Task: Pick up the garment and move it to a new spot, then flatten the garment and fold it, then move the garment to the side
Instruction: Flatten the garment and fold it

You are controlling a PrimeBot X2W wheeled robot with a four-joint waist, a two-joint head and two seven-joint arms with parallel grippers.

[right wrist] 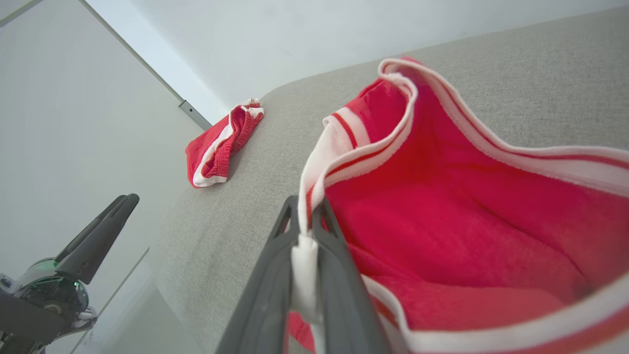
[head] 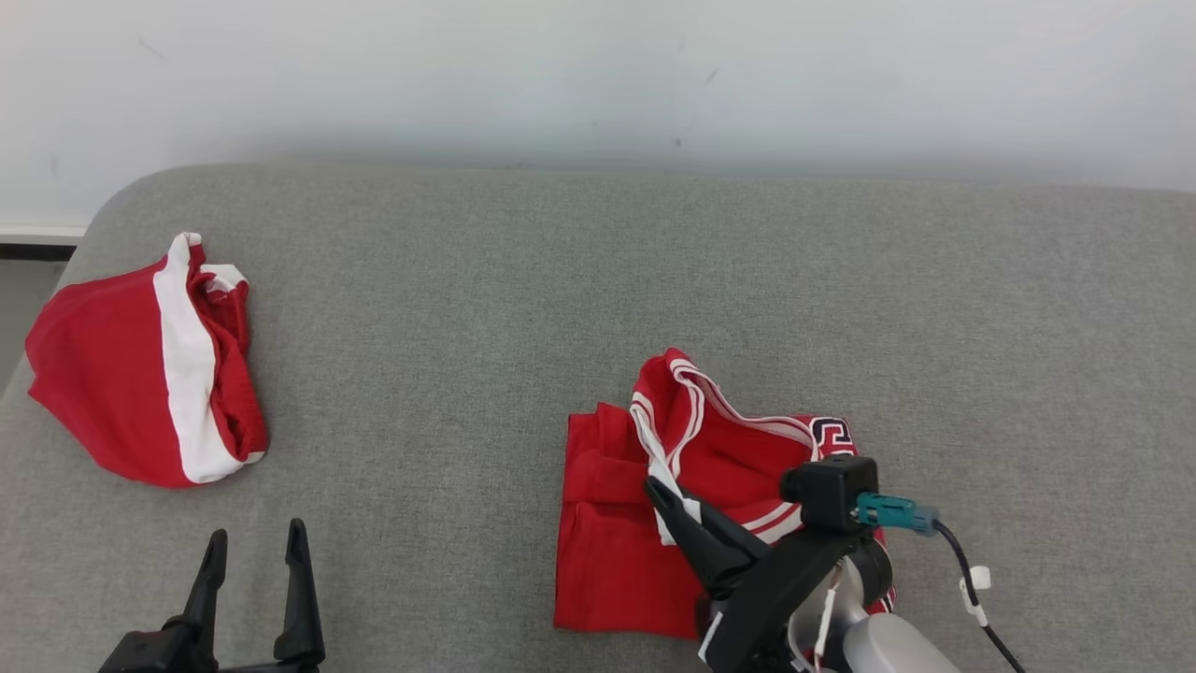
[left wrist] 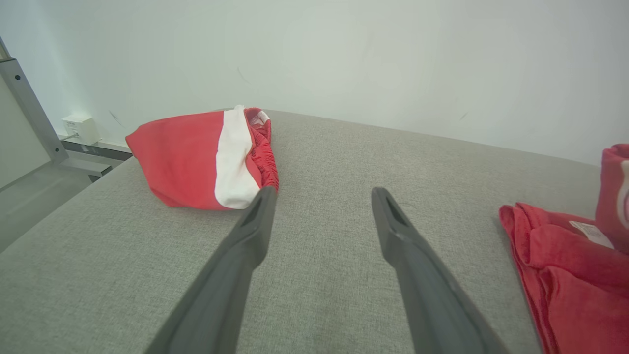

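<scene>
In the head view, the garment (head: 617,542), a red jersey with white-and-red edging, lies partly folded on the grey padded surface (head: 561,280), near the front edge and right of centre. The right gripper (head: 659,494) reaches in from the near right, its fingers clenched on the white trim (head: 654,449) at the jersey's left-hand opening. The left gripper (head: 257,540) sits at the near left, jaws spread wide with nothing in them, well apart from the jersey. At the far left, a second red-and-white piece (head: 140,374), possibly shorts, lies bunched beside the surface's edge.

In the left wrist view, the two dark fingers stand apart over bare grey cloth. The bunched piece lies just beyond the left fingertip, and the jersey's folded edge shows at the right.

In the right wrist view, a strip of white trim is pinched between the closed fingers. From there the edging rises and the opening gapes, showing the red inside. Whether any of the jersey's body has left the surface is hard to tell from this angle; in the head view most of it seems to rest down.

The task looks to be well along, in the folding. The grasp is made, and the held part is being folded over. Finishing the fold and moving it aside appear to be left.
</scene>
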